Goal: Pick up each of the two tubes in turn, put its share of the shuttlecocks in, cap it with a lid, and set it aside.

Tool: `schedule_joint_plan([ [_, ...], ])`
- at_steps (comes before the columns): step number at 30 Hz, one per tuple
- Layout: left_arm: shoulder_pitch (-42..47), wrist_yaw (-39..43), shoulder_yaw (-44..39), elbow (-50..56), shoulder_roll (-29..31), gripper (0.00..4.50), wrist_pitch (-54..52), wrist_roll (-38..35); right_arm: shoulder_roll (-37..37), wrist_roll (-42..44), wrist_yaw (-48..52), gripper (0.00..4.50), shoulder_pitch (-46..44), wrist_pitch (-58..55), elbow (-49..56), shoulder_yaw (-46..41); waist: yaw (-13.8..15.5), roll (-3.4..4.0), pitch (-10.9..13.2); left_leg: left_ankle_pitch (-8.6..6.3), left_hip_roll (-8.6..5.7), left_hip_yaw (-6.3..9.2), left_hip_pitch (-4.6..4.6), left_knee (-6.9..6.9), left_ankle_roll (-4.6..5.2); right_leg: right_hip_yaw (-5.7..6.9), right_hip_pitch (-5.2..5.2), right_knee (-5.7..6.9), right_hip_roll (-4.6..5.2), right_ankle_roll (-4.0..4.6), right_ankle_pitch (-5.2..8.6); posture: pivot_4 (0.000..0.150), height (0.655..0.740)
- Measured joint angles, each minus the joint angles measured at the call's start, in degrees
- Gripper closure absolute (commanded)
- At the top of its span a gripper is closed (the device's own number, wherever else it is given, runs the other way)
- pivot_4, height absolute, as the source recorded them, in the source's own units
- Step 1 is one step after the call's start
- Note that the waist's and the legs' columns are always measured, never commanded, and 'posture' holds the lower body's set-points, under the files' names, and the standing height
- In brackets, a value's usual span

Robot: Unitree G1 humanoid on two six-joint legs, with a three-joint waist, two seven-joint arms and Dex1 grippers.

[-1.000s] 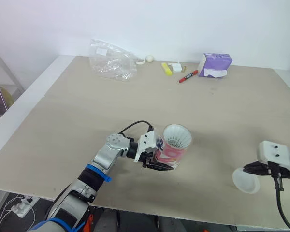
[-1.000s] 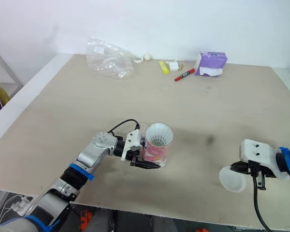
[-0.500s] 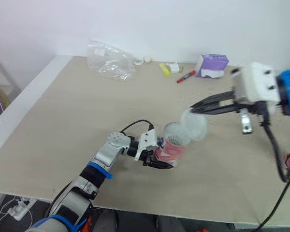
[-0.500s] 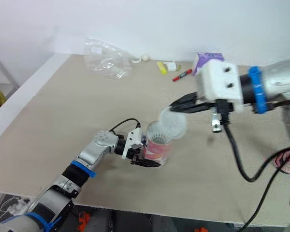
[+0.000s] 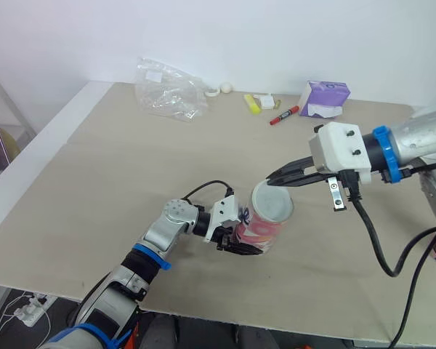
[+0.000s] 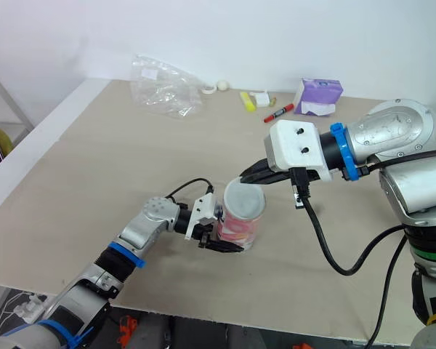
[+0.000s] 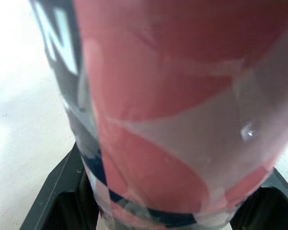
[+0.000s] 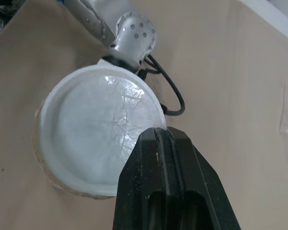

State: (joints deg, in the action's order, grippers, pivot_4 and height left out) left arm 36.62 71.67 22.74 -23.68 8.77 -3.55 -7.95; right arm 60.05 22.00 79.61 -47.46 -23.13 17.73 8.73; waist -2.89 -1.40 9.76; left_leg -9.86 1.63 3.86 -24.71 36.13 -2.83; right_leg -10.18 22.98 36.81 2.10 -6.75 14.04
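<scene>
Tube (image 5: 261, 231) lower centre of frame, upright, base clamped by left gripper (image 5: 237, 242). Lid (image 5: 272, 202) lies level over its mouth, rim pinched by right gripper (image 5: 275, 181) (from frame right). Seating push looks straight down.

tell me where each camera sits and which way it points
Head eyes: on the head, looking forward and down at the table; both arms show.
Left wrist: along the left gripper at the tube it clamps.
Right wrist: along the right gripper, down onto the lid it pinches over the tube; the left arm shows.
Shared: the tube in every view.
</scene>
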Motion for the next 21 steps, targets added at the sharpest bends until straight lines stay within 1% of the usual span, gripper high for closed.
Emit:
schedule_joint_plan([
  [4,-0.1,-0.1,0.0,0.07,0.01,1.6,-0.03,0.0,-0.08,-0.27,0.11,4.44,0.0,0.6,-0.06,0.0,0.0,0.0,0.0,0.0,0.0,0.0,0.0,0.0,0.0,0.0,0.0,0.0,0.0,0.0,0.0,0.15,0.74],
  [13,-0.11,-0.16,-0.05,-0.12,0.1,1.6,-0.05,-0.01,-0.23,-0.38,1.9,4.44,-5.3,0.54,-2.35,0.0,-0.04,0.01,0.01,0.0,0.01,0.0,0.0,0.0,0.0,0.0,0.02,0.0,-0.01,0.01,-0.01,0.15,0.74],
  [21,-0.11,-0.24,-0.05,-0.16,0.09,1.6,-0.05,-0.01,-0.22,-0.32,2.46,4.44,-5.12,-1.21,-1.89,0.0,-0.04,0.01,0.01,0.0,0.01,0.0,0.0,-0.01,0.0,0.0,0.03,0.0,0.0,0.02,-0.01,0.15,0.74],
])
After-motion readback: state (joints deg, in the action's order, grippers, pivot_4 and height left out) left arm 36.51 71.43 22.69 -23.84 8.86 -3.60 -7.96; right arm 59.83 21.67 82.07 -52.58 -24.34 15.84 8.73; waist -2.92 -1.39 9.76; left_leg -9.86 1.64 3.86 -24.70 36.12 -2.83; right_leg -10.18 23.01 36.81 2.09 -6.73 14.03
